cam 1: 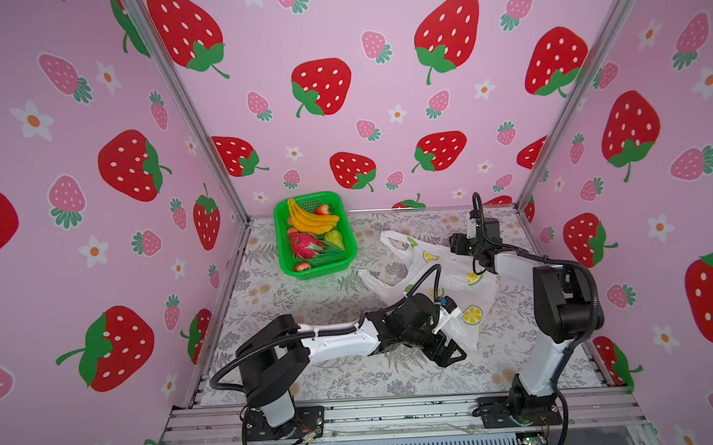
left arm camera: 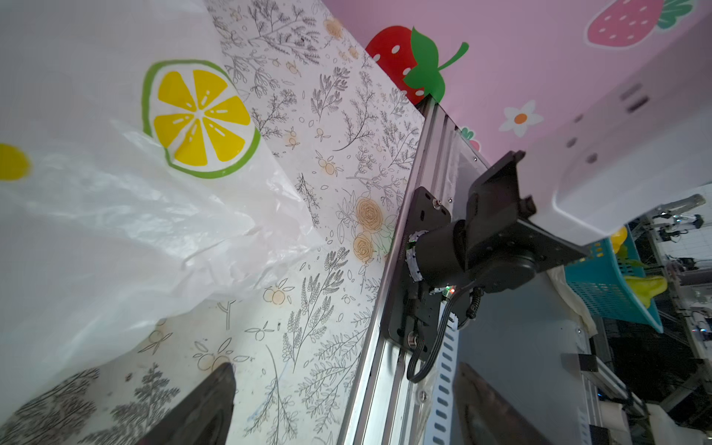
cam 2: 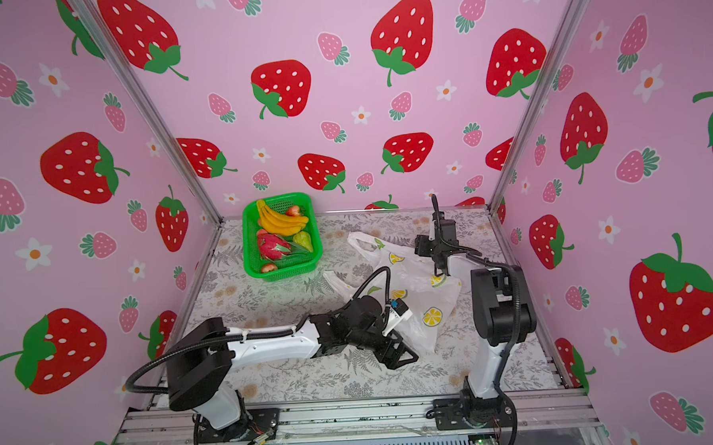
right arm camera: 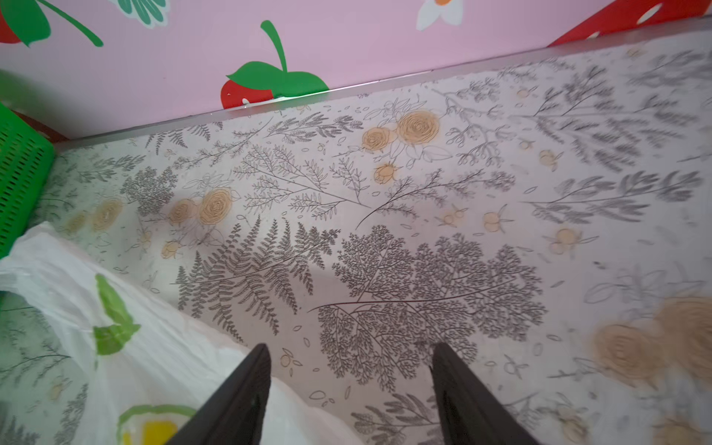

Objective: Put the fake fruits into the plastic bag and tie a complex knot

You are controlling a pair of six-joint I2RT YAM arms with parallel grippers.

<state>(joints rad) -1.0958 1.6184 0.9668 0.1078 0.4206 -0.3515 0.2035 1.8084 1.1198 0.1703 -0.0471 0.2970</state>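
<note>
Left jaws and right jaws gape empty (fake fruits (cam 1: 311, 223) wait in the basket (cam 1: 324, 271), left of centre); pinch opposite rims of the plastic bag (cam 1: 452, 285), spreading slowly.

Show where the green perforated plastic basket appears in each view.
Top view: green perforated plastic basket, far back left.
Top view: basket, same place.
Left wrist: not in it.
Right wrist: basket wall, cut by the frame.
Shared landmark: white lemon-print plastic bag, in all four.

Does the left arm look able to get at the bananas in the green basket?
Probably yes: the banana bunch lies uncovered in the green basket, with only the limp plastic bag between it and the open left tool.
</note>
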